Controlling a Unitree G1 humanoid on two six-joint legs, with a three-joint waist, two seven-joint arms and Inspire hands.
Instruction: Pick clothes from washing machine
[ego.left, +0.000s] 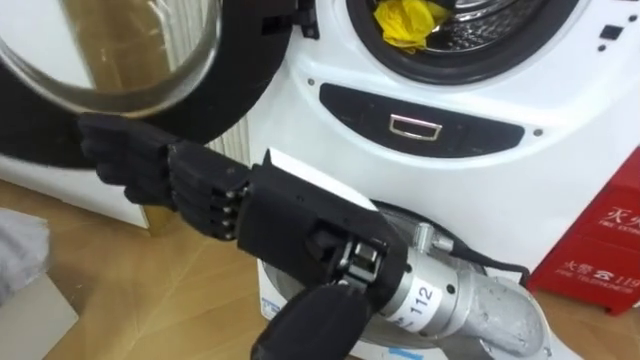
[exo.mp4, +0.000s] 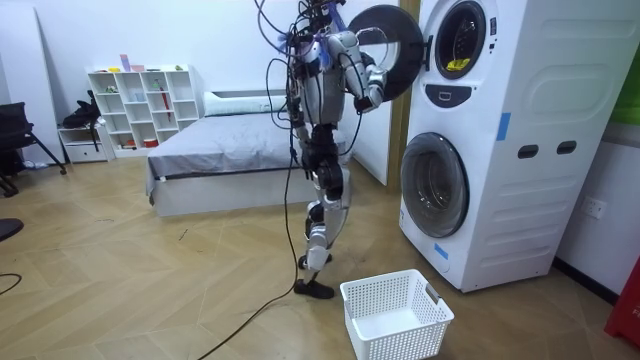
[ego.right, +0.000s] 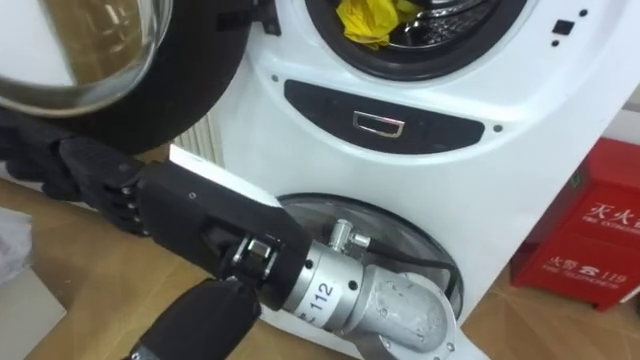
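Cloth (ego.left: 408, 22) in top drum (ego.left: 490, 30), door (ego.left: 120, 50) to L; basket (exo.mp4: 400, 335) before washers (exo.mp4: 500, 150).

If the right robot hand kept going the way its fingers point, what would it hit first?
Likely the open door's dark rim: the right robot hand points left at its lower edge, depth unclear.

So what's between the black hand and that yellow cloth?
In the left eye view, the open round door's black rim and white washer front separate the right hand from the yellow cloth.
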